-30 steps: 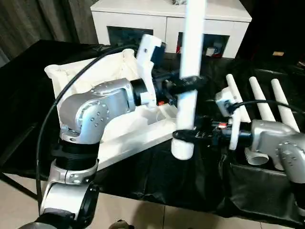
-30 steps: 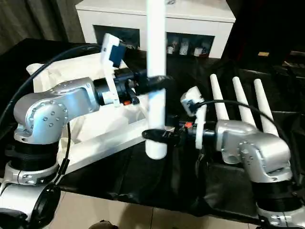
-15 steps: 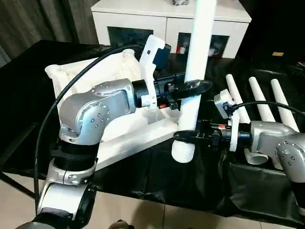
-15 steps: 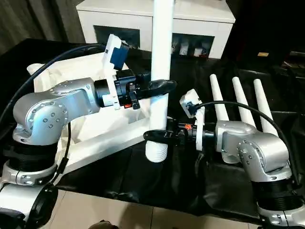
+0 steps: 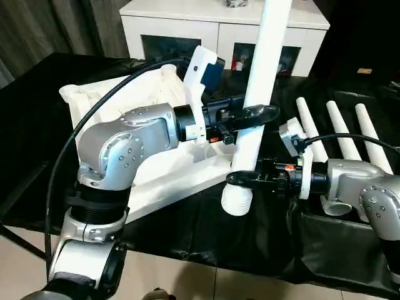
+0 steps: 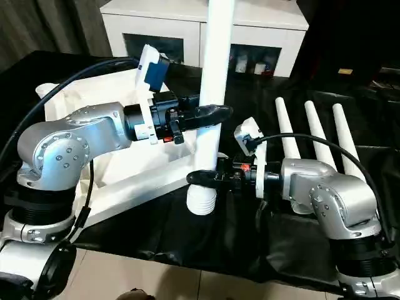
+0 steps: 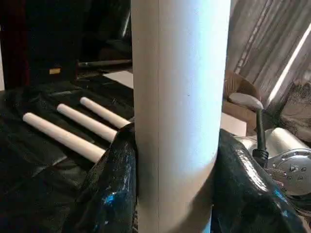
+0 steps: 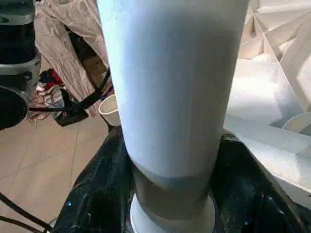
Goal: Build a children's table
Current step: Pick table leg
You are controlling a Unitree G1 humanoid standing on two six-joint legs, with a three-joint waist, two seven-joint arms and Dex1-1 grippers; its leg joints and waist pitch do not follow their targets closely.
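Holding one white leg (image 5: pixel 257 106) almost straight up, both pincers are clenched on it. The left pincer (image 5: pixel 253 115) grips it around the middle, and the right pincer (image 5: pixel 240 179) grips it just above the ribbed end. A moment ago the leg stood straighter; now its top leans a bit more to the right and its bottom end has barely moved. That looks like lining it up for a corner hole. The tabletop lies upside down on the left part of the black counter (image 5: pixel 206 231). Three more legs (image 5: pixel 340 134) lie by the right edge. Open room stays near the front edge.
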